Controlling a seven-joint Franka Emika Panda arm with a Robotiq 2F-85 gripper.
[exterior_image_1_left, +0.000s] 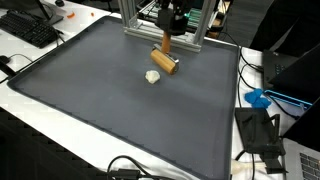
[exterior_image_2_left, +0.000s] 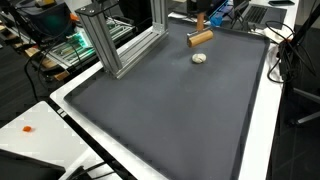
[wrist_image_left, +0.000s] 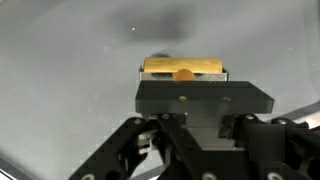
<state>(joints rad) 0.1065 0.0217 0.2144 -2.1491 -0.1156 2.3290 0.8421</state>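
My gripper (exterior_image_1_left: 165, 33) hangs over the far edge of the dark mat (exterior_image_1_left: 120, 110), by the metal frame. It looks shut on an upright orange wooden stick (exterior_image_1_left: 164, 45) whose lower end meets a tan wooden cylinder (exterior_image_1_left: 165, 63) hanging above the mat. The gripper (exterior_image_2_left: 200, 18) and the cylinder (exterior_image_2_left: 200, 38) show in both exterior views. In the wrist view the cylinder (wrist_image_left: 185, 67) lies just beyond the black gripper body, with an orange tip (wrist_image_left: 183, 73) at its middle; the fingertips are hidden. A small white lump (exterior_image_1_left: 152, 76) lies on the mat close to the cylinder.
An aluminium frame (exterior_image_2_left: 125, 40) stands at the mat's far edge. A keyboard (exterior_image_1_left: 30, 30), cables (exterior_image_1_left: 130, 168) and a blue object (exterior_image_1_left: 258, 98) lie off the mat along the white table (exterior_image_2_left: 50, 140). The mat has a raised rim.
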